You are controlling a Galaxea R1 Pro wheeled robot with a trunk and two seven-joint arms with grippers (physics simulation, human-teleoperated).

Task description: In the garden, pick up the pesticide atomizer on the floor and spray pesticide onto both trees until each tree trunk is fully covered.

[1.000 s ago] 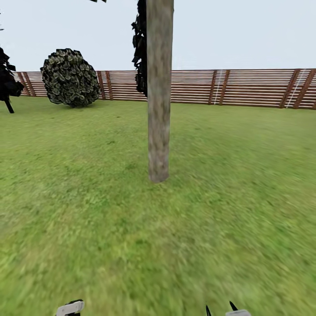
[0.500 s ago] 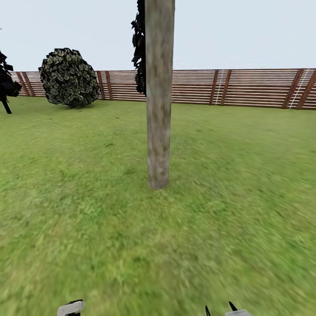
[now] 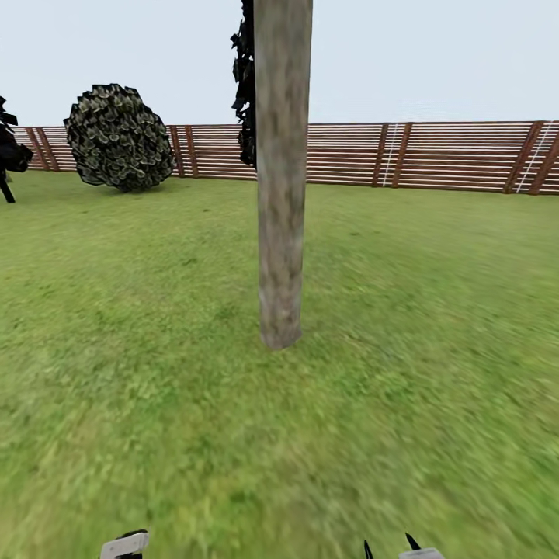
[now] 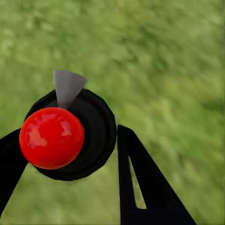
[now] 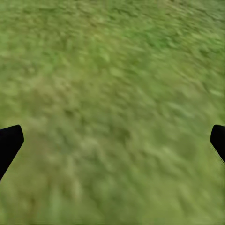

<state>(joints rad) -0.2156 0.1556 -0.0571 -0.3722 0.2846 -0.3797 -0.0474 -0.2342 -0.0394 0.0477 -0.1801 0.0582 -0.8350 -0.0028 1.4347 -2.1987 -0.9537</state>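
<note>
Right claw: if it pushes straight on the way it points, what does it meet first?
Probably the grass: the right claw is open, nothing between its fingers, with lawn ahead; depth is unclear.

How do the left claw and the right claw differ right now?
The left claw is shut on the atomizer, a black body with a red ball top and a grey nozzle; the right claw holds nothing. The left claw's fingers sit close against the atomizer, while the right claw's fingers are spread wide apart. Both have black fingers and hang over the grass.
</note>
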